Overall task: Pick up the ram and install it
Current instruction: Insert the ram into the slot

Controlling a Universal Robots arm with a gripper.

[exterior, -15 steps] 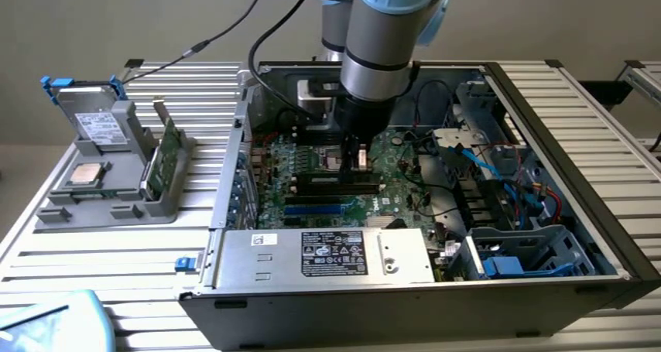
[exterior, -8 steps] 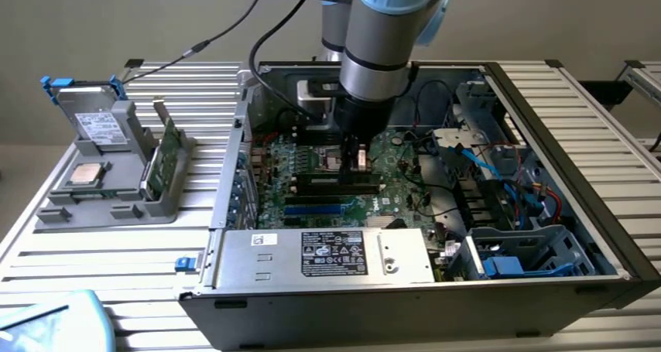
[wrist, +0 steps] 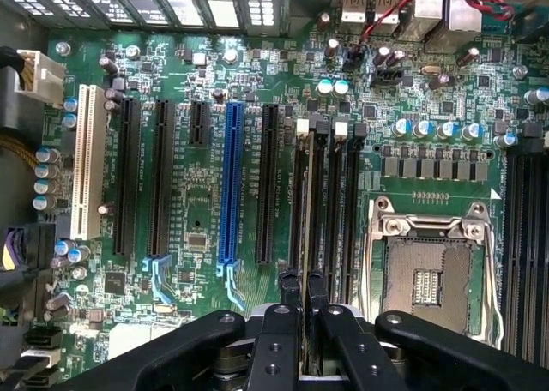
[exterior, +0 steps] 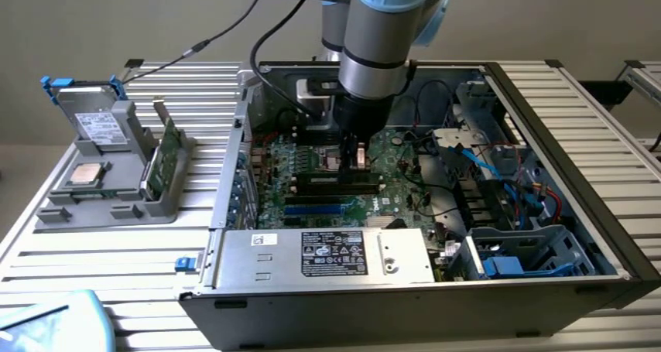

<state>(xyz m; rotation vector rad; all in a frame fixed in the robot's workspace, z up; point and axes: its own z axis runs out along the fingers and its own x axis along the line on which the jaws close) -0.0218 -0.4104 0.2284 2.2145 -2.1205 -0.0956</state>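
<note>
Seemingly installing: pinching the long, thin dark-green ram stick point(wrist: 303, 255) in the clenched black gripper point(wrist: 302, 290) over black plastic memory slots point(wrist: 343, 202) nearer than the silver processor socket point(wrist: 426, 279), probably needing exact alignment before pressing.

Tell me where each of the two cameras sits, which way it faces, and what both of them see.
Exterior view: off the arm, higher than the open dark-grey metal computer case, looking down into it; the silver-and-blue robot arm and its black hand show.
Wrist view: on the wrist, looking along the hand straight at the green motherboard; two black fingers show, close together.
Shared: the hand and the motherboard with its long black slots.
</note>
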